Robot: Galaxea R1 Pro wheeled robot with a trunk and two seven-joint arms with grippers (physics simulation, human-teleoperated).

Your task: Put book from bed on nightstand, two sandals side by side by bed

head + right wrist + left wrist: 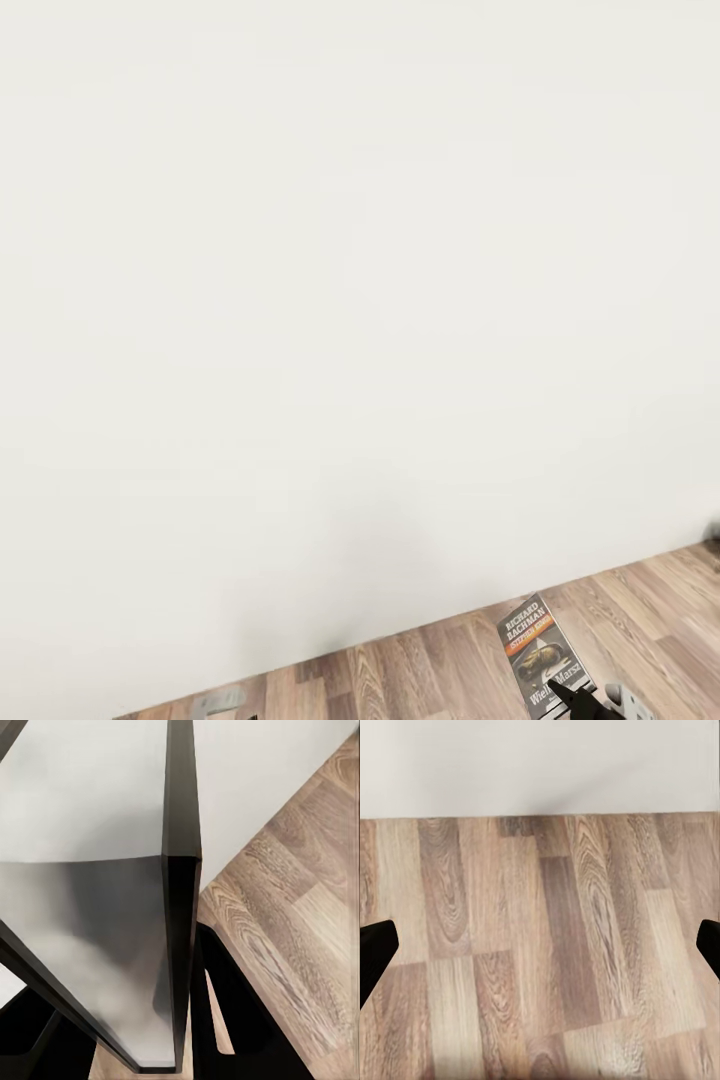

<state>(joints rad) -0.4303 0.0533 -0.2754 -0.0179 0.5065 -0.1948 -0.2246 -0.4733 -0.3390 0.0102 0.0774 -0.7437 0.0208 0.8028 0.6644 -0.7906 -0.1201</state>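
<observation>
Firmly in right tool (176, 1050): book (538, 650)

A: Head cam's facing a white wall (330, 280) close up, w/ just a strip of wood floor (420, 665) showing along the bottom.

B: Left wrist cam's looking down at the same floor (540, 945) & wall base (540, 765), fairly near.

A: Right wrist cam's sitting v. close behind the book (180, 945) (seen edge-on), sharing floor (300, 915) & wall w/ the others.
</observation>
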